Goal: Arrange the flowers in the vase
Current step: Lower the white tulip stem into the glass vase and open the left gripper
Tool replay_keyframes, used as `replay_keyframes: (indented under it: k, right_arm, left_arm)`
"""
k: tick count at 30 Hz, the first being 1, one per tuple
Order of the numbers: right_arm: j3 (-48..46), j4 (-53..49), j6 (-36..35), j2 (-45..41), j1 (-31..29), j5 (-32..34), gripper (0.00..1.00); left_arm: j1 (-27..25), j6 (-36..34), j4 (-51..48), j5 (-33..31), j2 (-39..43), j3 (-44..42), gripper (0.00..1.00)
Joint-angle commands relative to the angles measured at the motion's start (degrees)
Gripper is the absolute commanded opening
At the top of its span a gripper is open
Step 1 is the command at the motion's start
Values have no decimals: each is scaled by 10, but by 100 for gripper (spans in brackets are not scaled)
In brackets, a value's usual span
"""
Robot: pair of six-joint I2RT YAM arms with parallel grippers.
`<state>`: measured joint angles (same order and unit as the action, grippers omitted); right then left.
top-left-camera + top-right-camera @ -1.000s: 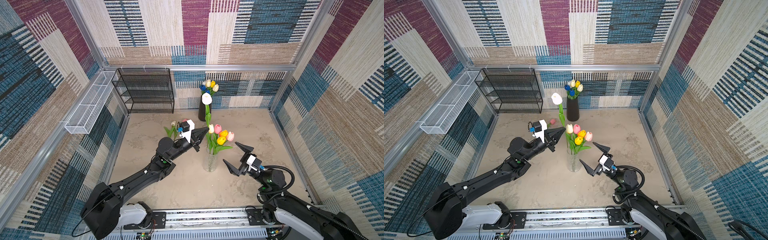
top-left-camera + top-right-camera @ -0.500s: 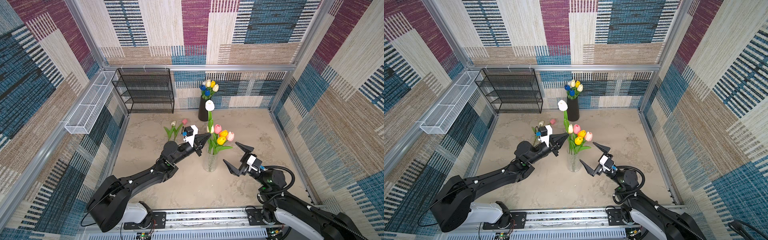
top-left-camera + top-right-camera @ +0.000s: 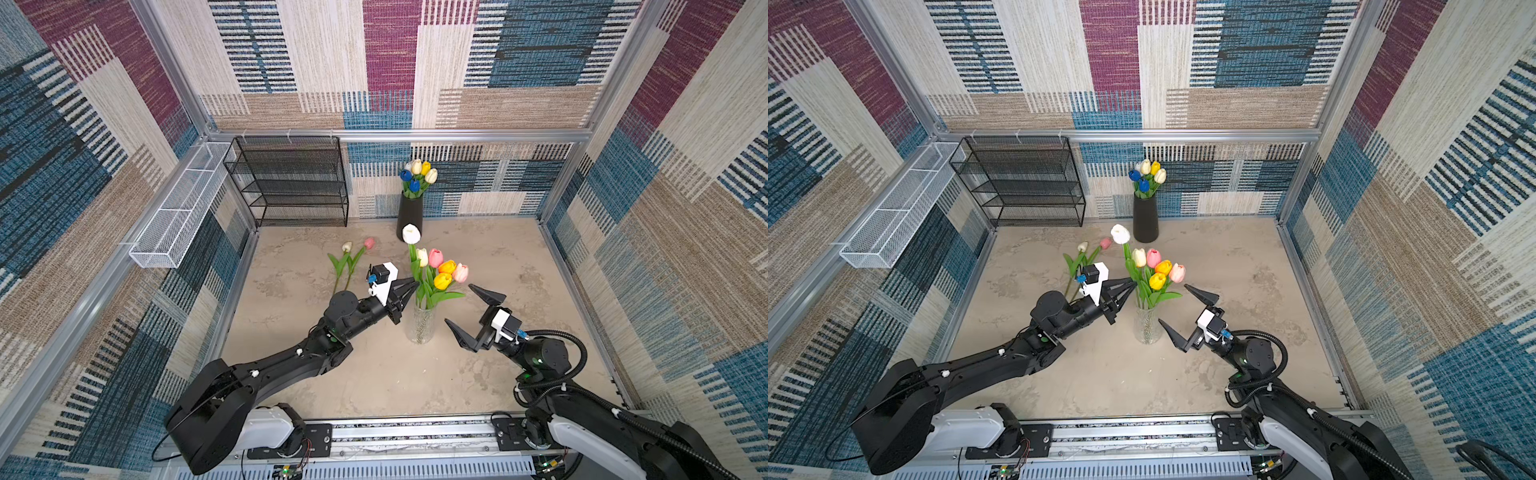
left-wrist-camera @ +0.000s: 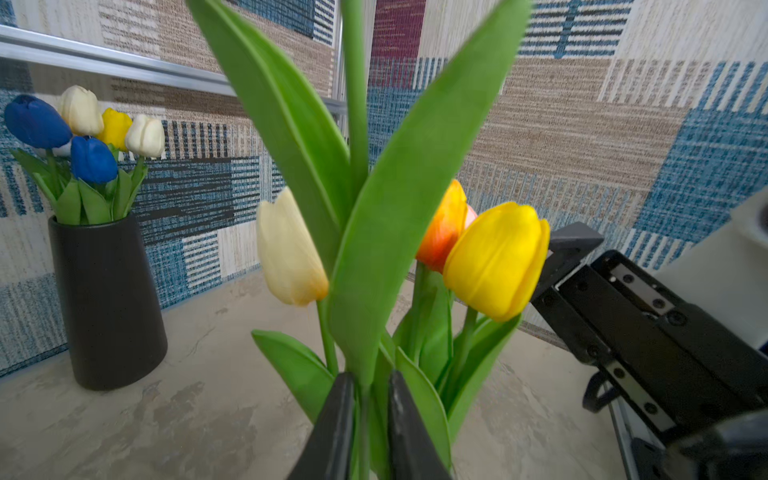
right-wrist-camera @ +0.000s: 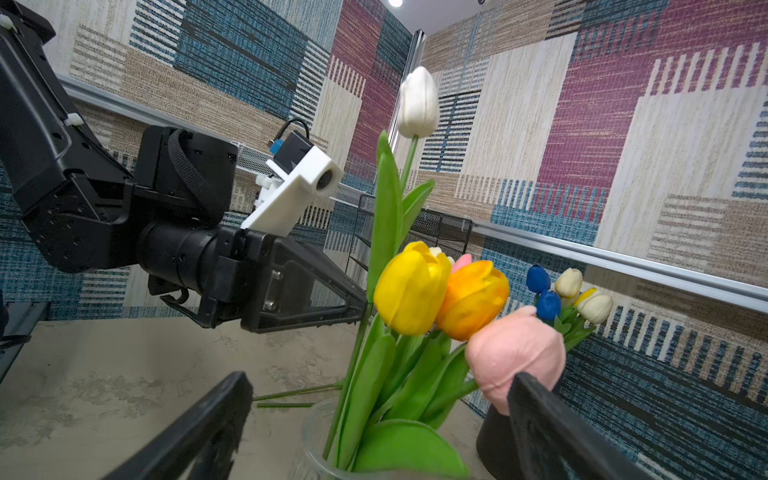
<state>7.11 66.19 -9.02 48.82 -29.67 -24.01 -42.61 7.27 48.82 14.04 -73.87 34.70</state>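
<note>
In the clear glass vase at mid-table, the flowers: artificial tulips, upright and bunched, with cream, pink, orange, yellow and pale pink heads above broad green leaves. One white tulip taller than the rest, on a thin green stem at the bunch's left edge, with its foot down inside the vase mouth in the right wrist view.

Around that stem, a little above the rim, the left gripper: jaws a narrow slit apart, with the stem and a leaf between the fingers, loose and not pinched. On the other side of the vase, near but apart from it, the right gripper: spread wide, empty, tips toward the bunch.

Left of the vase, flat on the stone-look table, two more tulips, one cream-headed and one pink, stems side by side, with the stem ends near the left arm.

At the back wall, a black vase holding blue, white and yellow tulips, upright. Further left along the back, a black wire rack. On the left wall, a white wire basket.
</note>
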Motion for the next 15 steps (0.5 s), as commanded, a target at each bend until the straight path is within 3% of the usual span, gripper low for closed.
replay_keyframes:
  k: [1, 5, 11, 15]
  right_arm:
    - [2, 19, 7, 4, -1, -2, 100]
    - [1, 19, 7, 2, -1, 1, 100]
    - [2, 20, 9, 6, -1, -2, 100]
    - [0, 19, 8, 2, -1, -2, 100]
  left_arm:
    - [-4, -32, -83, -29, 16, 3, 23]
    - [-4, -37, -94, -53, 49, -20, 23]
    - [-3, -80, -247, -57, 81, 27, 24]
    - [14, -90, -269, -65, 109, 24, 28]
